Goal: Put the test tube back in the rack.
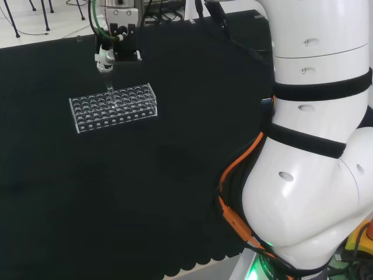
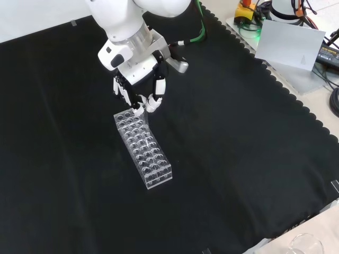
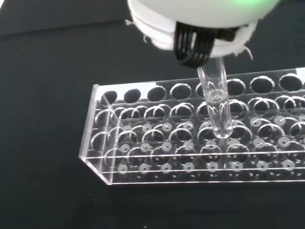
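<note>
In the head view you see the hand (image 1: 111, 55) directly above the clear plastic rack (image 1: 114, 107), with its fingers curled around the upper end of a clear test tube (image 1: 109, 90). The tube hangs upright, and its lower end shows against the rack's top plate near the middle of the far rows.

In the wrist view the test tube (image 3: 215, 100) drops from the hand (image 3: 200, 19), and its rounded tip shows against the rack's round holes. You cannot tell how deep the tip reaches, or whether it has entered a hole at all. The holes around it in the rack (image 3: 143, 143) are open, and nothing blocks the tube.

In the front view the hand (image 2: 139, 87) hangs over the far end of the rack (image 2: 143, 148). The rack lies alone on the black cloth (image 2: 238, 159). A round clear glass vessel (image 2: 306, 244) stands at the bottom right corner of this view, well apart from the rack, past the cloth's scalloped edge.
</note>
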